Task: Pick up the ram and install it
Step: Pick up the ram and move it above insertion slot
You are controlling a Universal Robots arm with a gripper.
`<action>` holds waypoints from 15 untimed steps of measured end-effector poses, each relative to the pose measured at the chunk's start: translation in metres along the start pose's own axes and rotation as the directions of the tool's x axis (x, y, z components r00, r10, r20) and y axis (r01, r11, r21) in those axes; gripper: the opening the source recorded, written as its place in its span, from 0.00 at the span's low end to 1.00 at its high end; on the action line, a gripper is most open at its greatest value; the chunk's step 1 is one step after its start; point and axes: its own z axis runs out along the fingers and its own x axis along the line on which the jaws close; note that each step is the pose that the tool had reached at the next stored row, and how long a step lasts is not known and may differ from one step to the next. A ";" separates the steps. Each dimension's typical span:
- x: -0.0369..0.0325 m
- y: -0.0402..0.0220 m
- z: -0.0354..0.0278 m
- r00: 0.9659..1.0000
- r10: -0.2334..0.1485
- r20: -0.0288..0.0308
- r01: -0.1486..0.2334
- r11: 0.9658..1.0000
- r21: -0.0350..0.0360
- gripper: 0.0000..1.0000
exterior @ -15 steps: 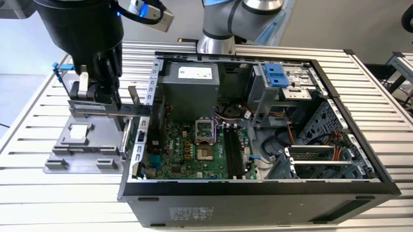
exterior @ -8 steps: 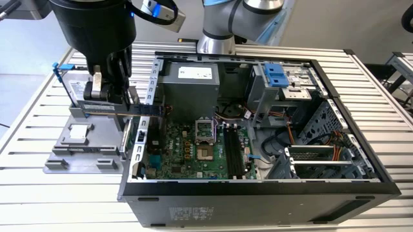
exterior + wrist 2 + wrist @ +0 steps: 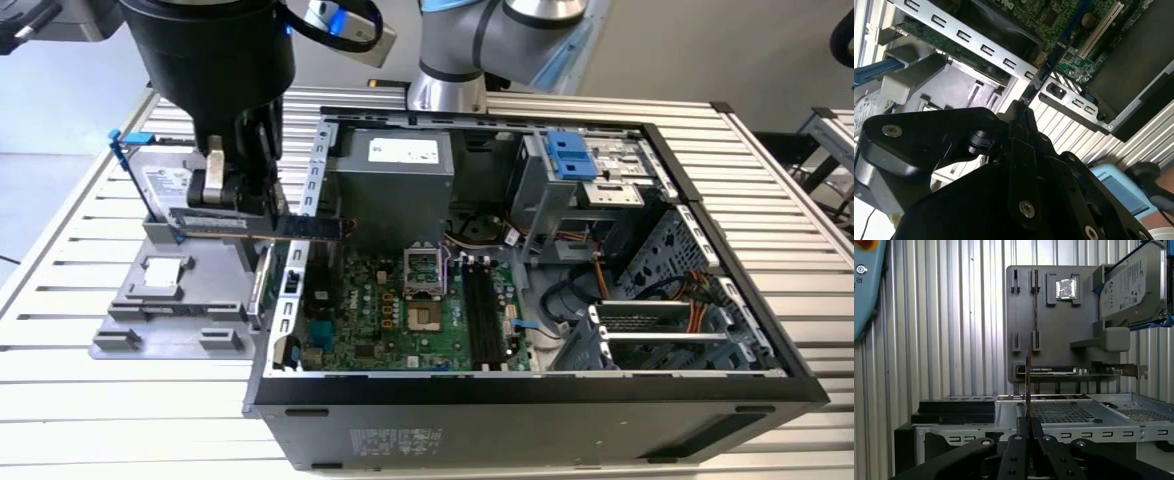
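The ram (image 3: pixel 300 227) is a thin dark greenish stick held level, lengthwise, in my gripper (image 3: pixel 238 220), which is shut on it. It hangs above the grey holder plate (image 3: pixel 160 310), with one end reaching over the open computer case's (image 3: pixel 534 395) wall on the exterior view's left. In both wrist views the ram shows edge-on as a thin line (image 3: pixel 1027 385) (image 3: pixel 1041 75) running out from between the black fingers (image 3: pixel 1016 445). The motherboard's long dark memory slots (image 3: pixel 483 315) lie inside the case, to the exterior view's right of the gripper.
A silver hard drive in a blue frame (image 3: pixel 150 185) (image 3: pixel 1131 282) stands in the holder plate (image 3: pixel 1054 325). A card with a metal bracket (image 3: pixel 1074 371) lies along the plate's edge by the case. The slatted metal table (image 3: pixel 94 400) surrounds everything.
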 end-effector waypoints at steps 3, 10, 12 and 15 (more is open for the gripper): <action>-0.0003 -0.0084 -0.0003 1.000 0.000 0.000 0.000 1.000 0.000 0.00; -0.0012 -0.0325 -0.0013 1.000 0.000 0.000 0.000 1.000 0.000 0.00; -0.0014 -0.0402 -0.0016 1.000 0.000 0.000 0.000 1.000 0.000 0.00; -0.0019 -0.0531 -0.0021 1.000 0.000 0.000 0.000 1.000 0.000 0.00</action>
